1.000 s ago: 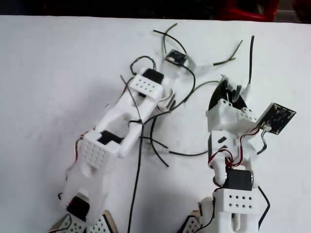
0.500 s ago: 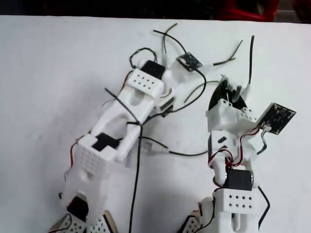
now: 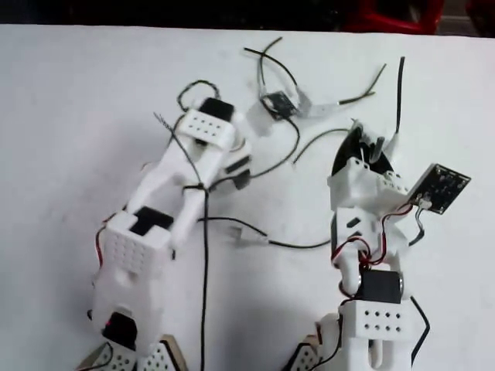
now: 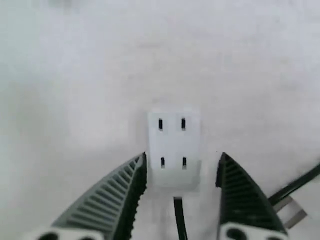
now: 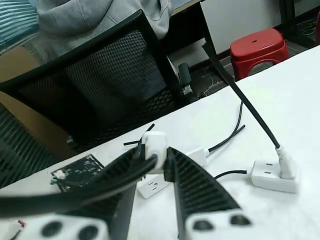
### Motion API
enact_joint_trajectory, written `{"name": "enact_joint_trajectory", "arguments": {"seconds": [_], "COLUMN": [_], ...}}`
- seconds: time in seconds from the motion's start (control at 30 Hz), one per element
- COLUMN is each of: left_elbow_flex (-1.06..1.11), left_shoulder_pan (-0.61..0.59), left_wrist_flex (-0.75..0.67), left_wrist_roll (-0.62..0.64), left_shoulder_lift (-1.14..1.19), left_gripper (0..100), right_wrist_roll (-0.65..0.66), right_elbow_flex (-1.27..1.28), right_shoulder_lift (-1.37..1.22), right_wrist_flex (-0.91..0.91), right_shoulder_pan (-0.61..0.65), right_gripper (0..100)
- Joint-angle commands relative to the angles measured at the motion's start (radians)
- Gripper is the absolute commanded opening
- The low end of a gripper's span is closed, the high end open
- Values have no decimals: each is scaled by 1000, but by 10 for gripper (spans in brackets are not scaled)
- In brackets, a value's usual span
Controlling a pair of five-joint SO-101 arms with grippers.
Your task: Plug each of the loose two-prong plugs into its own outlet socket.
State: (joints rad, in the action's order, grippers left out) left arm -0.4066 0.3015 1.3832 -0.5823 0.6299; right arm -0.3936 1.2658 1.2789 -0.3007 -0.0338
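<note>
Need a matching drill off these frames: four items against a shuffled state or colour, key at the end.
1 left gripper
2 right gripper
3 outlet socket, right wrist view
4 stool

a red
b has an inserted plug
c shut on white plug
d open, fingers either side of an outlet block

Pairs: 1-d, 2-c, 3-b, 4-a

light: bright, even | table [image 3: 69,93]: washed-out white, mild glare | shadows: faint, soft-edged, beside left arm [image 3: 178,178]
</note>
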Motion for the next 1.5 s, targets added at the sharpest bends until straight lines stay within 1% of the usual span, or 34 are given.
{"name": "enact_joint_trajectory", "arguments": {"seconds": [0.0,0.2,0.27,0.33,0.47,0.63,0.67,0.83,0.93,1.03,1.13,1.27,1.4,1.47], "left_elbow_flex": [-8,-5,-5,3,3,3,3,5,32,120,262,508,761,879], "left_shoulder_pan": [-25,-25,-42,-62,-130,-237,-260,-366,-412,-421,-421,-421,-426,-461], "left_wrist_flex": [0,64,92,114,167,241,255,267,261,224,158,63,-21,-69], "left_wrist_roll": [-6,-3,37,63,112,192,198,192,195,195,193,198,199,219], "left_shoulder_lift": [-96,-160,-229,-315,-456,-553,-565,-619,-670,-774,-931,-1138,-1293,-1362], "left_gripper": [268,264,264,264,264,263,255,152,154,151,152,154,151,151], "right_wrist_roll": [29,32,34,69,143,201,216,282,325,361,393,407,410,454], "right_elbow_flex": [-8,-3,-3,-3,-5,-69,-86,-149,-164,-164,-166,-199,-253,-262], "right_shoulder_lift": [12,12,12,10,-22,-191,-231,-386,-424,-433,-438,-438,-440,-440], "right_wrist_flex": [18,15,13,12,10,8,8,8,8,8,-1,-68,-125,-133], "right_shoulder_pan": [-1,27,33,47,99,156,168,243,283,320,357,390,433,473], "right_gripper": [17,17,17,17,17,17,17,17,17,17,17,17,17,17]}}
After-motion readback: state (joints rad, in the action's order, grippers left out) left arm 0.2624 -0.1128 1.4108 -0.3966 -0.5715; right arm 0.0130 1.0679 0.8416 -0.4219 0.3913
